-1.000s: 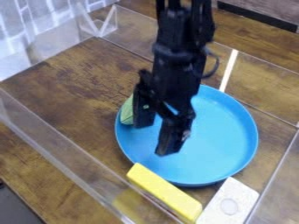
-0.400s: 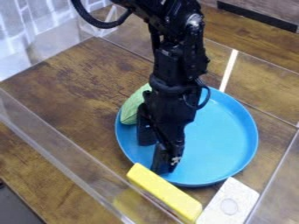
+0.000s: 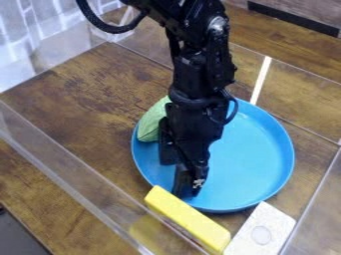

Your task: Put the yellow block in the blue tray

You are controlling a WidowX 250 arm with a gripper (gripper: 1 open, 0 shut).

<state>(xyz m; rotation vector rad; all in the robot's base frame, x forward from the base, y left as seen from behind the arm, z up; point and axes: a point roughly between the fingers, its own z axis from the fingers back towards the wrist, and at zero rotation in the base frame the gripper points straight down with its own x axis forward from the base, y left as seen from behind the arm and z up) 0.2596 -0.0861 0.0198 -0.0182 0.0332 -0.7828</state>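
The blue tray (image 3: 253,149) serves as the landmark: a large, round, shallow plate of bright blue plastic with a raised rim, lying flat on the brown wooden bench (image 3: 80,90).

The yellow block (image 3: 186,218) lies on the bench just outside the tray's near rim, towards the front edge of the bench. It is a bright yellow rectangular bar with a soft, sponge-like look, its long side running diagonally from upper left to lower right. Its top face is paler than its side. It is not inside the tray; whether it touches the rim cannot be told.

The black gripper (image 3: 186,169) hangs pointing down over the near-left part of the tray, its tips low, just above the block's upper-left end. Its jaws are spread wide and nothing is between them.

A green textured oval (image 3: 155,122) sits at the tray's left rim, partly hidden behind the arm. A white speckled square (image 3: 262,233) lies on the bench beyond the tray's near-right rim, just beside the block's lower-right end.
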